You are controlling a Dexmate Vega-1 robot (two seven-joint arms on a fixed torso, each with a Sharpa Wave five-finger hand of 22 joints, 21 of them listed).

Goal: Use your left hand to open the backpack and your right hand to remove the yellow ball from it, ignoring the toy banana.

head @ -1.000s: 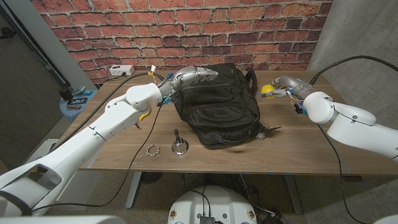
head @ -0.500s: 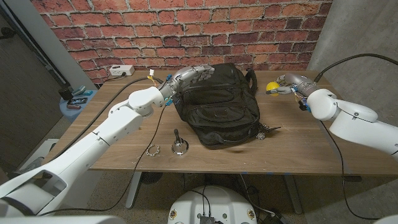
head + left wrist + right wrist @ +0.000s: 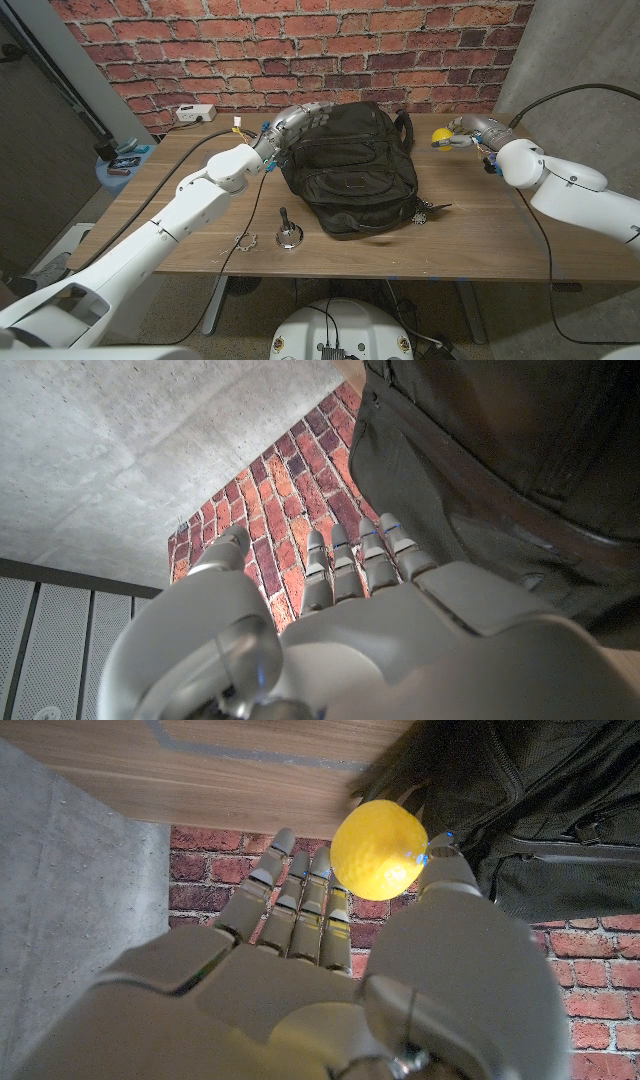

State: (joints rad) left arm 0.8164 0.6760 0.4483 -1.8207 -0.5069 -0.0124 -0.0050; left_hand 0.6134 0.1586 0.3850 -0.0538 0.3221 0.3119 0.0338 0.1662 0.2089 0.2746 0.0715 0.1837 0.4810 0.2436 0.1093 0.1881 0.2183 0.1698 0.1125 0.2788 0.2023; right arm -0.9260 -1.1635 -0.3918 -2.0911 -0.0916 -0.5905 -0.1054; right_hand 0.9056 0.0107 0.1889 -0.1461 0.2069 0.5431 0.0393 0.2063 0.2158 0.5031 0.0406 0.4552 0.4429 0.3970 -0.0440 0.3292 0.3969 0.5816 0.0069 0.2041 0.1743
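The black backpack (image 3: 352,172) lies in the middle of the wooden table (image 3: 480,245). My left hand (image 3: 300,117) reaches along its far left top corner, and its fingers (image 3: 362,560) stretch out straight beside the backpack's fabric (image 3: 500,450) without gripping anything. To the right of the backpack, above the table's far right part, my right hand (image 3: 466,131) holds the yellow ball (image 3: 440,137). That ball (image 3: 378,850) is pinched between the thumb and the fingers of my right hand (image 3: 330,960), with the backpack (image 3: 540,790) just beyond it.
A small metal hand bell with an upright black handle and a metal ring (image 3: 246,240) lie near the front edge, left of the backpack. A keychain (image 3: 424,212) trails from the backpack's right side. A white power strip (image 3: 196,113) sits at the far left corner.
My right hand has carried the ball a little to the right, away from the backpack. My left hand has slid slightly left along the backpack's top corner.
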